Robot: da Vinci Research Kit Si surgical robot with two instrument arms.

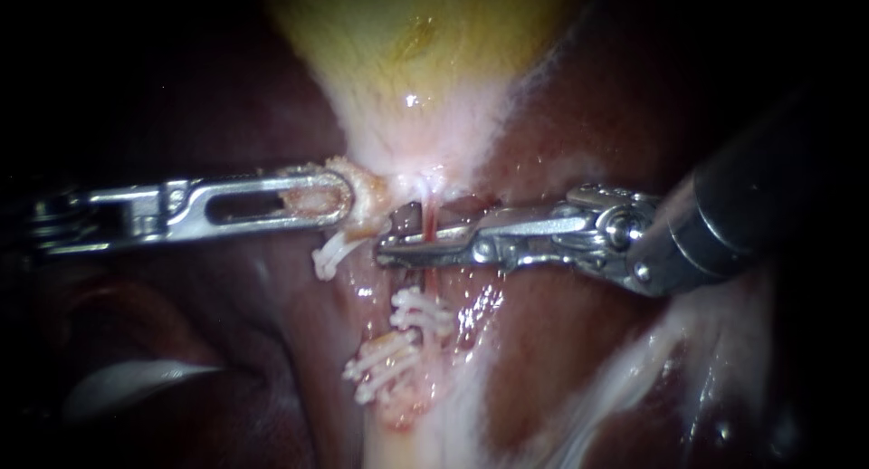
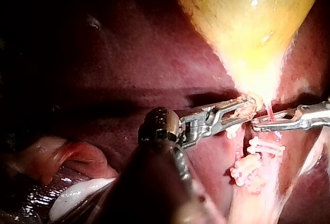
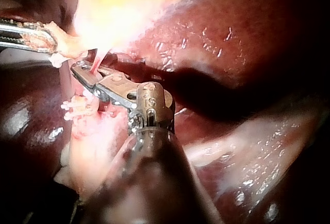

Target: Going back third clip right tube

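Nearest, endoscope view: right instrument, dark shaft entering from the right, metal wrist level, jaws pointing left with a gap between them. Thin red tube runs down from the gallbladder neck and crosses that gap. White clips, ribbed, lie just below the jaws on pale tissue, a second cluster lower, one more under the left instrument. Left instrument level from the left, slotted jaws clamped on a pale lump of gallbladder neck. Dark red liver surrounds. Left wrist view: left instrument reaches ahead, jaws closed on the same lump; right instrument meets it tip to tip, tube between; clips beside the tips. Right wrist view: right instrument angled ahead, tube at its jaws, clips alongside, left instrument beyond, gripping tissue.
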